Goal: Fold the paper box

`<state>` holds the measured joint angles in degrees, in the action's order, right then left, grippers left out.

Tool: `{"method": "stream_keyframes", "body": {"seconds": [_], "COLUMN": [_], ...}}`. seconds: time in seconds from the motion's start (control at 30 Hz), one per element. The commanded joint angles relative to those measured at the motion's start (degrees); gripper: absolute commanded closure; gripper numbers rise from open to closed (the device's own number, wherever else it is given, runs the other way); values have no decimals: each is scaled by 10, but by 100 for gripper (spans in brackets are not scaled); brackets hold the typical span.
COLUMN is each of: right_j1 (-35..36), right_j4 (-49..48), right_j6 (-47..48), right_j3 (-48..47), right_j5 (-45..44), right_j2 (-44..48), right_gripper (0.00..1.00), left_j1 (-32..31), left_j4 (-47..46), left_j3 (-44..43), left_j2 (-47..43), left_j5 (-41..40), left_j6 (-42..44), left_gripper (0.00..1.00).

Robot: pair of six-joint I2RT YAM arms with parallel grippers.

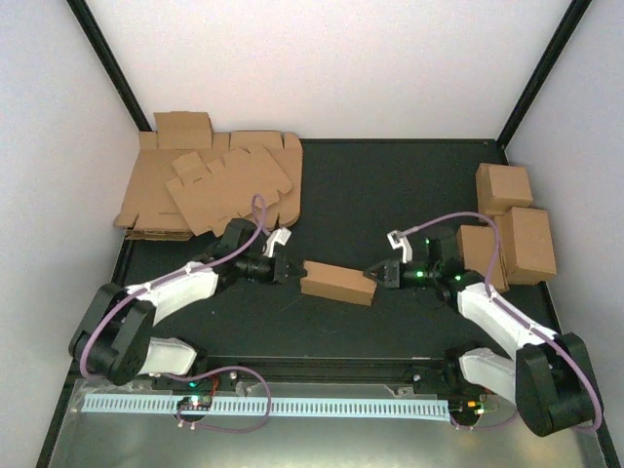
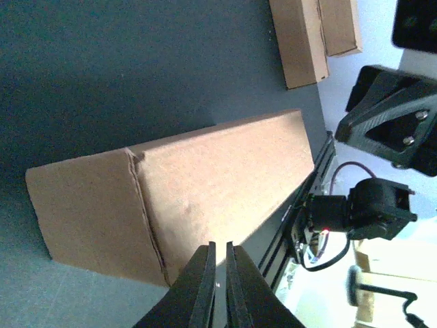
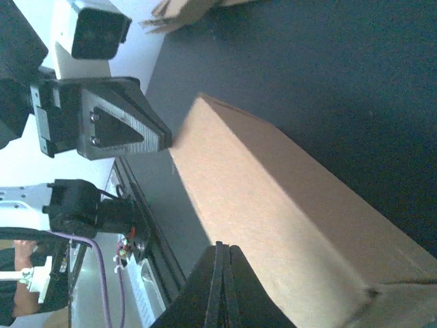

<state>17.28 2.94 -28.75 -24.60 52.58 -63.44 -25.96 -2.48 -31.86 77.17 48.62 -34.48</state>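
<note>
The paper box (image 1: pixel 336 282) lies mid-counter (image 1: pixel 390 185), nearer the near edge, and reads as a closed oblong; its end flaps cannot be fully checked. The left end effector (image 1: pixel 291 271) sits at its left end, fingers nearly together, holding nothing. The right end effector (image 1: pixel 373 277) meets the right end, fingers pressed together, also empty. Folding looks essentially done, with perhaps a last tuck left. Finished boxes (image 1: pixel 512 229) stand by the right edge, and a heap of flat blanks (image 1: pixel 210 185) fills the far left corner
</note>
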Motion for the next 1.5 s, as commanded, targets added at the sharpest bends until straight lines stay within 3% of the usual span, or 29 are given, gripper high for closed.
{"method": "stream_keyframes", "body": {"seconds": [0.0, 0.07, 0.13, 0.3, 0.37, 0.6, 0.77, 0.93, 1.1, 1.27, 1.47], "right_j1": [2, 2, 2, 2, 2, 1, 1, 1, 2, 1, 1], "right_j4": [68, 85, 100, 127, 137, 168, 182, 179, 174, 174, 174], "right_j6": [26, 26, 30, 38, 32, 27, 25, 19, 16, 19, 21], "right_j3": [-43, -54, -62, -78, -83, -97, -99, -93, -86, -86, -85], "right_j5": [-28, -35, -44, -76, -104, -168, -168, -159, -153, -152, -152], "right_j2": [31, 41, 50, 78, 101, 193, 221, 228, 229, 227, 225], "right_gripper": [96, 92, 87, 78, 69, 60, 59, 59, 59, 59, 59], "left_j1": [-3, -5, -15, -91, -132, -224, -235, -235, -234, -233, -228], "left_j4": [128, 171, 209, 293, 280, 239, 299, 434, 522, 524, 506], "left_j3": [-62, -86, -111, -181, -190, -189, -229, -334, -389, -392, -395], "left_j2": [-57, -71, -78, -97, -114, -122, -61, 55, 150, 174, 206], "left_j5": [-56, -80, -97, -219, -273, -354, -370, -430, -416, -385, -427], "left_j6": [66, 97, 139, 278, 331, 580, 724, 746, 761, 760, 740], "left_gripper": [91, 83, 67, 12, 2, 1, 1, 1, 6, 6, 17]}}
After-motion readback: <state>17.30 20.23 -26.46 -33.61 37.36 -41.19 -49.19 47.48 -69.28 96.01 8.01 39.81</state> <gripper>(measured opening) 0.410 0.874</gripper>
